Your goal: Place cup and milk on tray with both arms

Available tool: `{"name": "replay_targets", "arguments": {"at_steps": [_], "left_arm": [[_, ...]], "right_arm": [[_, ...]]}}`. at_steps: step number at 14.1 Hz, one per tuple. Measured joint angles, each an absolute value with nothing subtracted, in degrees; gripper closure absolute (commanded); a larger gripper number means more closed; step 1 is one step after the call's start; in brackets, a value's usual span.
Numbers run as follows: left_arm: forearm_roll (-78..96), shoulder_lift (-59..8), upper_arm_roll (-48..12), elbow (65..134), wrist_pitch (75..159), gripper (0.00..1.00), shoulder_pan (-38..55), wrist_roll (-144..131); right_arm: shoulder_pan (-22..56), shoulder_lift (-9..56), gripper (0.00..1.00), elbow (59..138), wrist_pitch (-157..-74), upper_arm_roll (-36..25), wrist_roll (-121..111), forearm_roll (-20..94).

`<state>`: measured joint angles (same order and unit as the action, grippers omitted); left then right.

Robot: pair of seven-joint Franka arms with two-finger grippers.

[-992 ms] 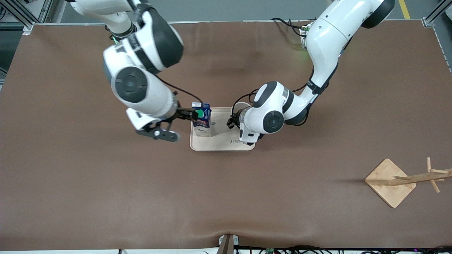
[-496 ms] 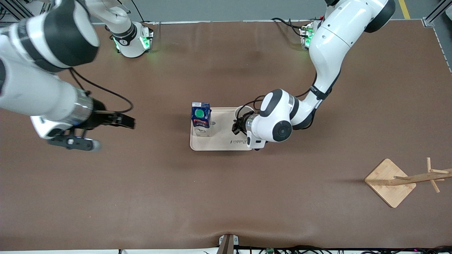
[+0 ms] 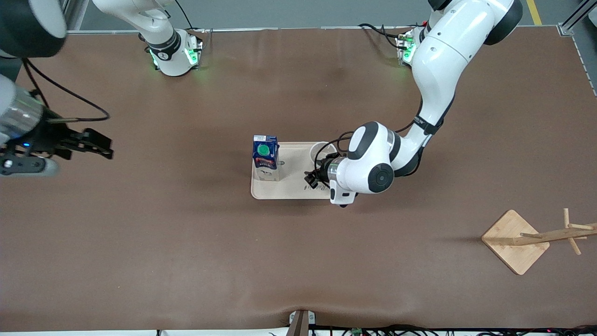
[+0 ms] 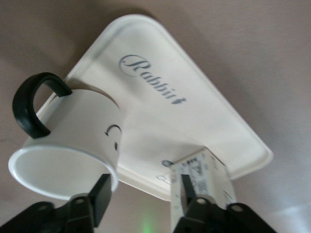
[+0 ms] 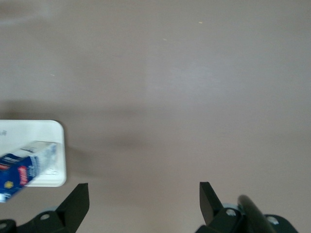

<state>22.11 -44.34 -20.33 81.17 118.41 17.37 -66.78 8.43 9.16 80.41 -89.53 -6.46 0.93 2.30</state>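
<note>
**What things look like they are made of**

The table (image 3: 186, 242) has a brown cover that looks soft and dull, with a few small wrinkles. The tray (image 3: 291, 186) is smooth, cream and a little shiny, like plastic. The cup (image 4: 73, 145) is smooth and white, with a shiny black handle. The milk (image 3: 266, 156) is a printed paper carton with a green plastic cap. The arms have glossy white shells and black parts. The stand (image 3: 515, 240) is pale, plain wood.
</note>
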Motion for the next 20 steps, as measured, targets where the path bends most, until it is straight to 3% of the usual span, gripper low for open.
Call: {"name": "replay_targets", "arguments": {"at_steps": [5,10,20], "left_arm": [[12.2,-35.5,-17.8,76.1,107.8,0.0,15.1,-66.7],[5.1,-26.8,-17.5,75.8,97.6,0.0,7.5,-55.0],[-5.2,-14.3,-17.4,75.9,86.8,0.0,-5.6,-24.5]], "right_arm": [[1.0,3.4,0.0,88.9,-91.0,-6.5,-10.2,2.3],[0.5,2.5,0.0,89.1,-90.3,-5.8,-10.7,2.3],[1.9,1.6,0.0,88.9,-86.9,-5.3,-0.9,1.9]]}}
